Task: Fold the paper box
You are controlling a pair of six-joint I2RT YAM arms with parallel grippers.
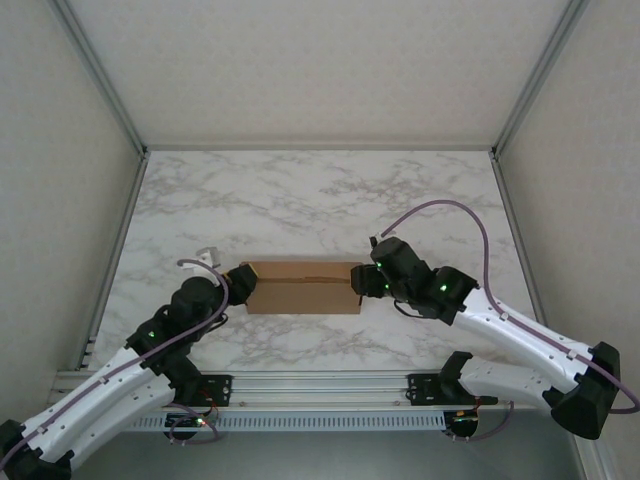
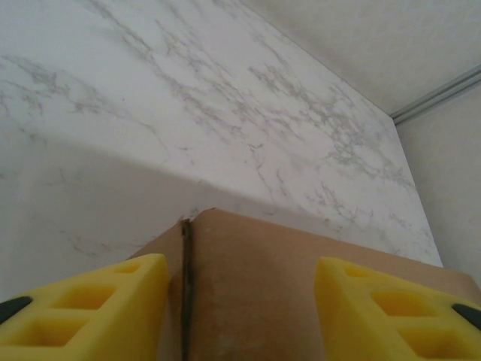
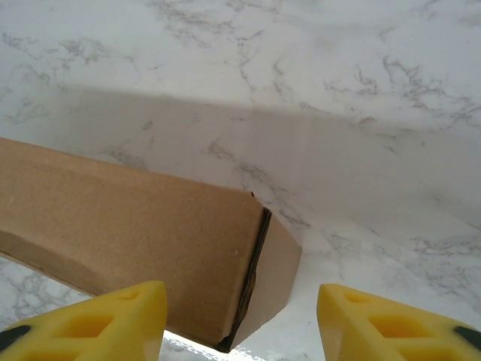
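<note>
Lab test cell: marble-patterned table point(image 1: 300, 200) inside plain framed panels point(image 1: 300, 60)

No writing, label, brand or number is readable; the paper box point(image 1: 303, 287) is plain brown and the marbled surface point(image 1: 300, 190) unmarked.

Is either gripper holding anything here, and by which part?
Nothing looks held: the left gripper and right gripper stand open at the two ends of the paper box.
</note>
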